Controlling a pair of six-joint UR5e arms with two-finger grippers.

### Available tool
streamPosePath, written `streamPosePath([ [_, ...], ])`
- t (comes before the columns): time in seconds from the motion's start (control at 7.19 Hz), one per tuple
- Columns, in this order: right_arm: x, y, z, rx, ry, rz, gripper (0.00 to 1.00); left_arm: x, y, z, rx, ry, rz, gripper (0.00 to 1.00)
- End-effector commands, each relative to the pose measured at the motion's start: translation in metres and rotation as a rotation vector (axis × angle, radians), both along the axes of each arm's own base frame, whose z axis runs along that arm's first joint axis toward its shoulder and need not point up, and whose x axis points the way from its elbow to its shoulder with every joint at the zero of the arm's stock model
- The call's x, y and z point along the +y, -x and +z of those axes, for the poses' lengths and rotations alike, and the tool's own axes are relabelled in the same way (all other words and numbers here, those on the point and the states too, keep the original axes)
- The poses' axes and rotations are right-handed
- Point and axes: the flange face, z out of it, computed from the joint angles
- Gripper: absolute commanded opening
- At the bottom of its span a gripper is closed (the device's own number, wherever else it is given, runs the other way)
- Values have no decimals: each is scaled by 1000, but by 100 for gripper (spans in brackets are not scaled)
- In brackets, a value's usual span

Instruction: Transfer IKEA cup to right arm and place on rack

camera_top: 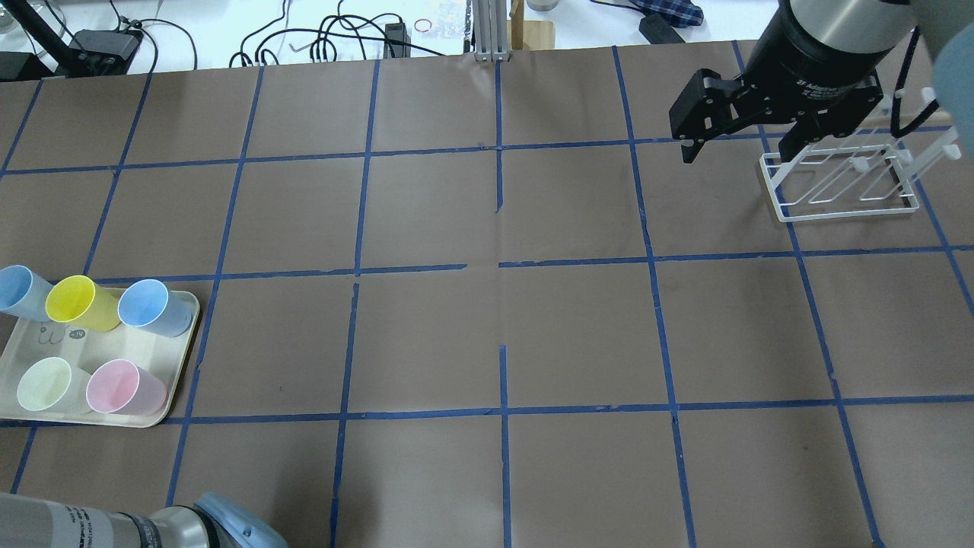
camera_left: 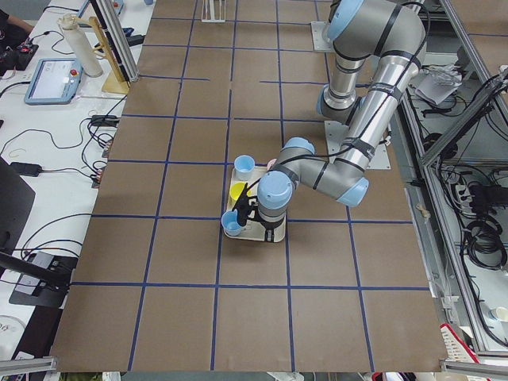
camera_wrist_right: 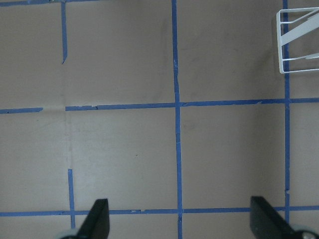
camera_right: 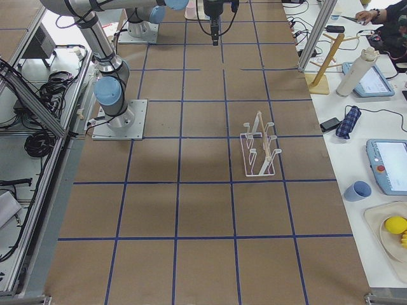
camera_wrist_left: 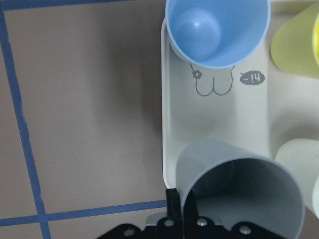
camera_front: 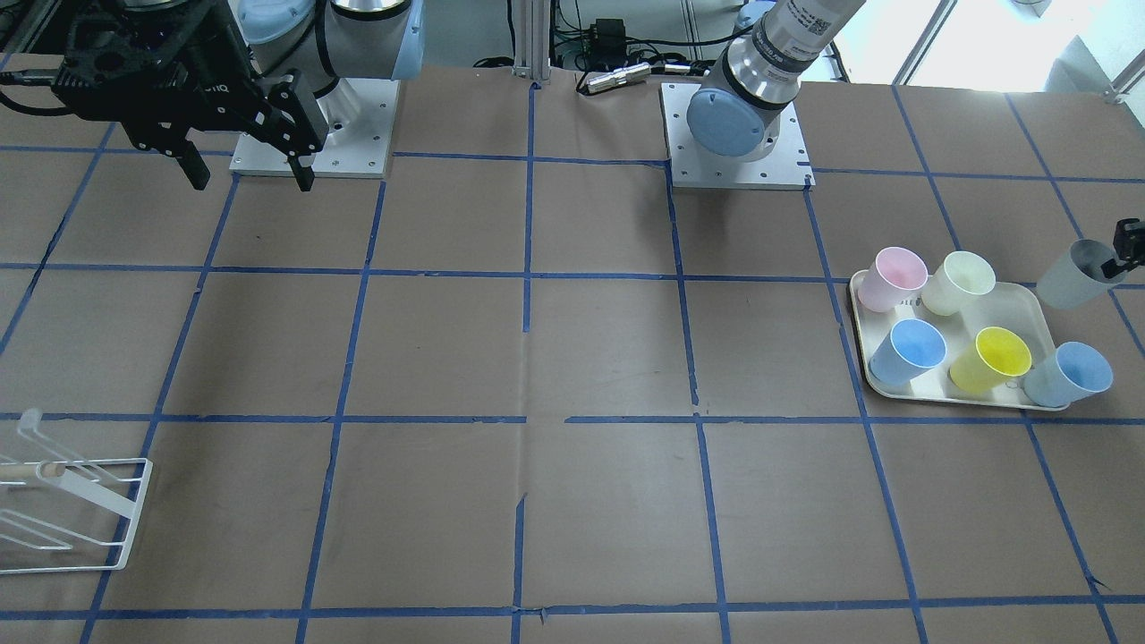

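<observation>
The pale grey IKEA cup [camera_front: 1076, 274] is tilted at the far right of the front-facing view, beside the cream tray. My left gripper [camera_front: 1123, 252] is shut on its rim. In the left wrist view the cup [camera_wrist_left: 239, 191] hangs over the tray's corner, one finger [camera_wrist_left: 173, 208] outside its wall. My right gripper [camera_front: 246, 174] is open and empty, high near its base; in the overhead view it [camera_top: 742, 152] hovers by the white wire rack [camera_top: 841, 186]. The rack also shows in the front-facing view [camera_front: 76, 510].
The cream tray [camera_front: 962, 335] holds a pink cup [camera_front: 894, 277], a cream-green cup [camera_front: 960, 282], a blue cup [camera_front: 911, 351] and a yellow cup [camera_front: 991, 358]. Another blue cup [camera_front: 1069, 374] stands at its corner. Brown paper with blue tape lines covers the table.
</observation>
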Motion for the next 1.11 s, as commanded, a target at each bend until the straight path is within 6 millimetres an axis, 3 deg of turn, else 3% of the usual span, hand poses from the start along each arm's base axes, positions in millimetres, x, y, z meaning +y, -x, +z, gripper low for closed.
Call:
streamPosePath([
  [0.0, 3, 1, -3, -62, -69, -11, 100, -23, 53, 55, 124, 0, -45, 0],
  [0.14, 2, 3, -4, -93, -78, -23, 100, -47, 97, 64, 151, -28, -74, 0],
  [0.28, 0, 12, -7, -175, -113, -56, 100, -62, 146, 88, 182, -65, -37, 0],
  [0.42, -1, 29, -10, -280, -161, -115, 100, -78, 206, 109, 203, -81, 3, 0],
  [0.56, 0, 45, -15, -417, -227, -158, 100, -81, 262, 117, 249, -110, 38, 0],
  [0.7, 7, 50, -18, -549, -313, -212, 100, -79, 307, 119, 384, -155, 120, 0],
  [0.83, 13, 42, -21, -652, -392, -255, 100, -80, 342, 116, 459, -159, 118, 0],
  [0.97, 17, 34, -19, -755, -433, -291, 100, -76, 390, 102, 614, -183, 126, 0],
])
